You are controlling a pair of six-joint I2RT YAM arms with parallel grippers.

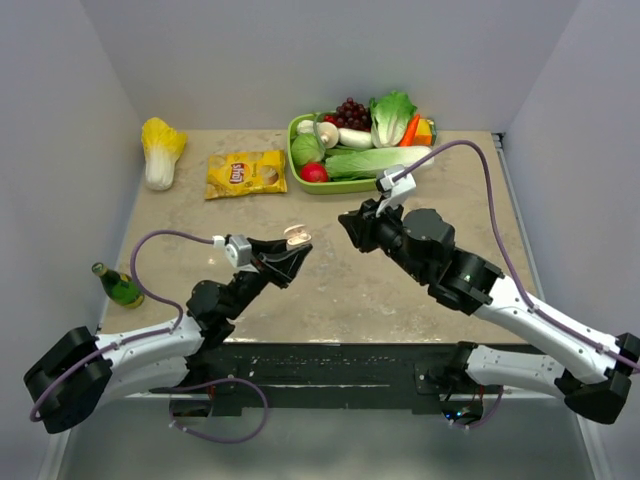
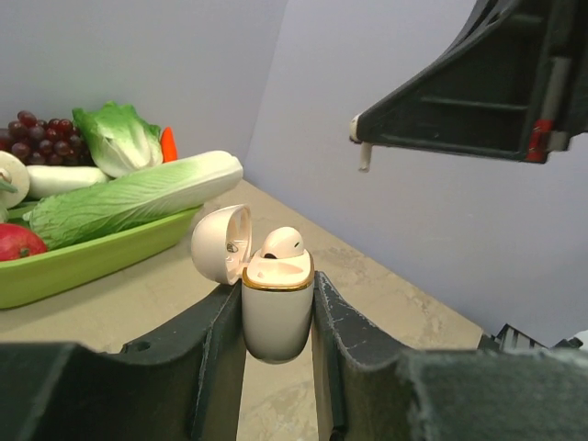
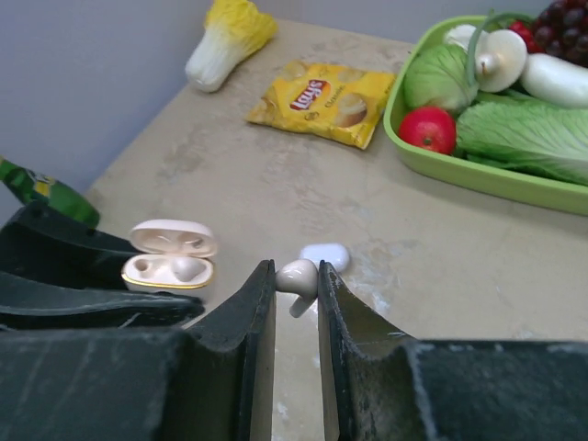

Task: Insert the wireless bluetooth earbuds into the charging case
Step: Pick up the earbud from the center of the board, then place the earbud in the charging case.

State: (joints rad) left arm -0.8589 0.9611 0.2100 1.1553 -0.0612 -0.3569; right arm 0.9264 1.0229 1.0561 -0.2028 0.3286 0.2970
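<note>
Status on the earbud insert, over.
Left gripper shut on charging case, lid open, one earbud seated. Right gripper shut on second earbud, held apart from the case. Nothing between them.

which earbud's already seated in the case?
The earbud in the open charging case, held by the left gripper. The other earbud is pinched in the right gripper, outside it.

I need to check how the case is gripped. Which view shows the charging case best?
The left wrist view: the charging case sits close, lid open, clamped in the left gripper, one earbud seated. The right wrist view looks into it from above; top external shows only a small pale shape.
</note>
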